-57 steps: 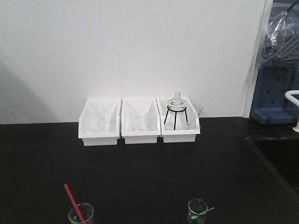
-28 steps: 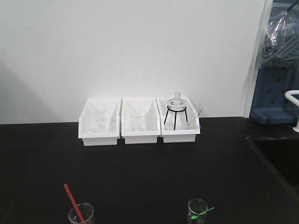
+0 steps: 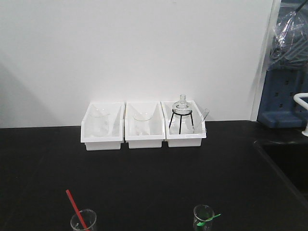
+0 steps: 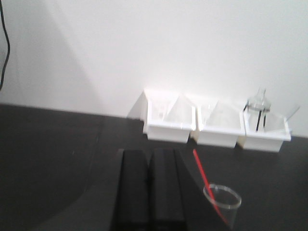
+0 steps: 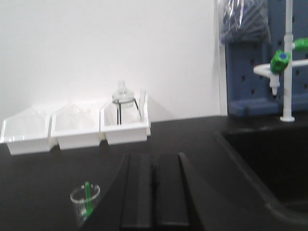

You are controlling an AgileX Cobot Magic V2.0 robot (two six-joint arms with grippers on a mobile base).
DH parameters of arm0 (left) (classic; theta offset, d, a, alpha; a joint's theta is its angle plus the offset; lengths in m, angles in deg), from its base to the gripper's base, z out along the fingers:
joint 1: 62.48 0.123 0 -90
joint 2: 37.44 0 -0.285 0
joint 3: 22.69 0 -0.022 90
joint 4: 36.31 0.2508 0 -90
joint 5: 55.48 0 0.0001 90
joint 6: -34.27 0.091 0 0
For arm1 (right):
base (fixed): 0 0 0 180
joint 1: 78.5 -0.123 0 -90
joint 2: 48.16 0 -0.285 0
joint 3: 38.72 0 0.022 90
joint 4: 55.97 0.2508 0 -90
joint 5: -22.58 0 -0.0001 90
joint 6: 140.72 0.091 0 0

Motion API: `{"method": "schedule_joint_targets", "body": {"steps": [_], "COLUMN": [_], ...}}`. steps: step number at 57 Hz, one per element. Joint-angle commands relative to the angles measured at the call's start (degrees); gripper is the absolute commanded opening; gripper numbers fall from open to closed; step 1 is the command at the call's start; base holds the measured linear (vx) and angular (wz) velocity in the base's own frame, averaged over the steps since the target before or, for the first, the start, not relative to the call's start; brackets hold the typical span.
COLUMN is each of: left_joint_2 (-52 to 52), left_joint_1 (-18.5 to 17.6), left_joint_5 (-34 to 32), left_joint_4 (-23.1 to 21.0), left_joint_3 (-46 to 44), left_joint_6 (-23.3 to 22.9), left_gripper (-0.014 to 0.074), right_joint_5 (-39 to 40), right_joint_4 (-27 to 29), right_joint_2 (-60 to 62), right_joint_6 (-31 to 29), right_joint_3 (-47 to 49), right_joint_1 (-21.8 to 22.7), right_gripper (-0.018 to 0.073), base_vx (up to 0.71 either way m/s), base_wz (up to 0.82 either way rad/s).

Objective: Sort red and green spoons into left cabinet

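The red spoon [image 3: 74, 206] leans up and to the left out of a clear beaker [image 3: 83, 222] at the near left of the black bench. The green spoon [image 3: 208, 220] rests in a second beaker [image 3: 203, 217] at the near right. In the left wrist view my left gripper [image 4: 149, 155] is shut and empty, just left of the red spoon [image 4: 202, 172]. My right gripper [image 5: 154, 158] is also shut and empty, to the right of the green spoon [image 5: 88, 196]. The left cabinet is out of view. Neither gripper shows in the front view.
Three white bins [image 3: 102, 139] holding glassware, one with a flask on a black stand [image 3: 181, 114], line the back wall. A sunken sink [image 3: 286, 161] lies at the right, with a blue pegboard [image 3: 284, 98] and a green-tipped tap [image 5: 280, 60] behind it.
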Motion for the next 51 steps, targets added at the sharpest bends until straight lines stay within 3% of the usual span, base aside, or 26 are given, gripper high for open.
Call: {"method": "schedule_joint_targets", "body": {"steps": [1,13,25,38,51], "left_joint_2": [-1.2,0.4,11.3,21.7,27.4], "left_joint_1": [0.0,0.0,0.0,0.0,0.0], "left_joint_5": [-8.4,-3.0,6.9,7.2,6.4], "left_joint_4": [-0.1,0.2,3.2,3.0,3.0], "left_joint_3": [-2.1,-12.7,-23.2,-24.1,-24.1], "left_joint_6": [-0.5,-0.3,0.1,0.1,0.1], "left_gripper": [-0.0006,-0.0006,-0.0006,-0.0005,0.0022], "right_joint_5": [8.1,1.0,-5.9,-6.1,-5.8], "right_joint_4": [-0.1,-0.4,-0.4,0.1,-0.8], "right_joint_2": [0.7,-1.3,-11.4,-21.1,-28.5], "right_joint_6": [0.1,0.0,-0.2,-0.2,-0.2], "right_joint_3": [0.3,9.2,18.1,18.2,18.2], "right_joint_1": [0.0,0.0,0.0,0.0,0.0], "right_gripper": [-0.0004,-0.0004,-0.0002,0.0005,0.0072], "base_vx": [0.00,0.00,0.00,0.00,0.00], "base_wz": [0.00,0.00,0.00,0.00,0.00]}}
